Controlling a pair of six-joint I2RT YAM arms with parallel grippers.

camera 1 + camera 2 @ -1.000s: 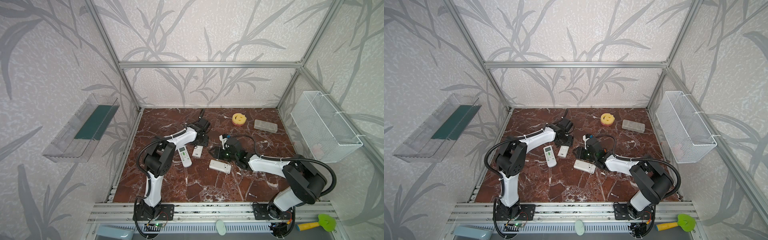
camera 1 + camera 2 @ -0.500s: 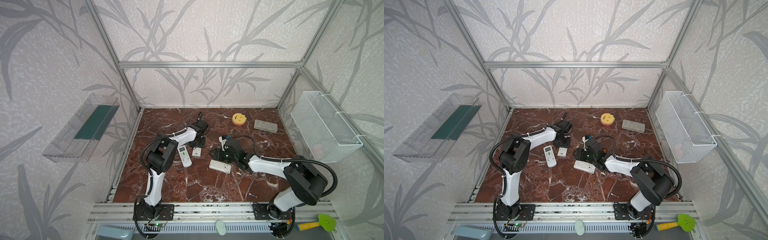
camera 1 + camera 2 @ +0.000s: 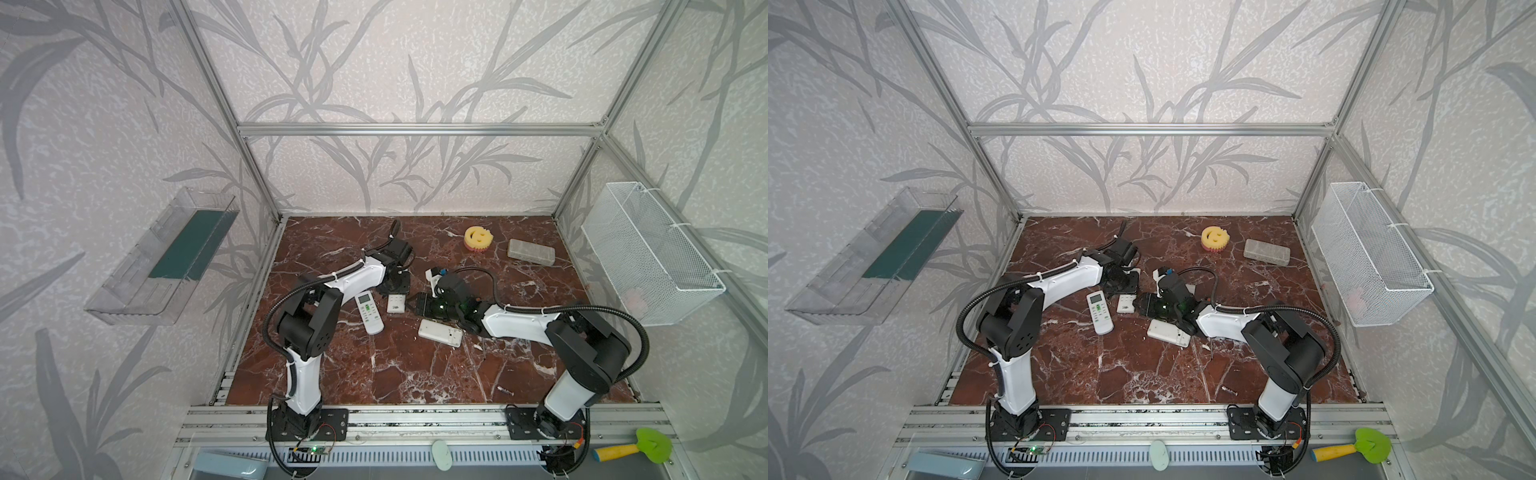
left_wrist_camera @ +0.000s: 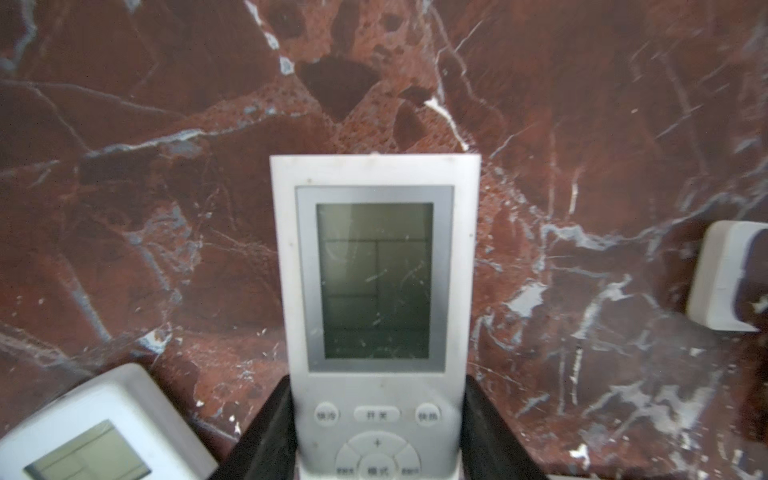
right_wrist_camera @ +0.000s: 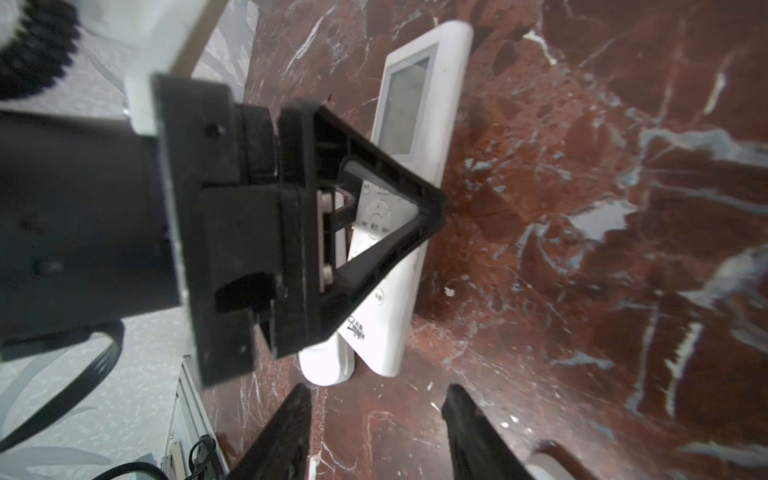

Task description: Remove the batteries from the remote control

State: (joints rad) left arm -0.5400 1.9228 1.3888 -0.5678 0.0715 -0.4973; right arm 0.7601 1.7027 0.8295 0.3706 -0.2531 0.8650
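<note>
Left jaws just pinched in and are now clamped on the sides of the remote control (image 4: 376, 270). It's face up with the screen poking out past the tips, so the battery door must be underneath and I reckon a flip comes next. Right jaws haven't budged, apart and empty just short of that remote's bottom end. The only battery I can spot is a dark grey one (image 3: 505, 390) loose on the tabletop (image 3: 374, 374), well away from both sets of jaws; can't see what's inside the remote. A second remote (image 3: 369, 311) lies just beside the left jaws, a third remote (image 3: 439, 332) by the right ones. Glossy red marble, looks slippy; leafy wallpaper all round, wire basket (image 3: 648, 249) on the wall
</note>
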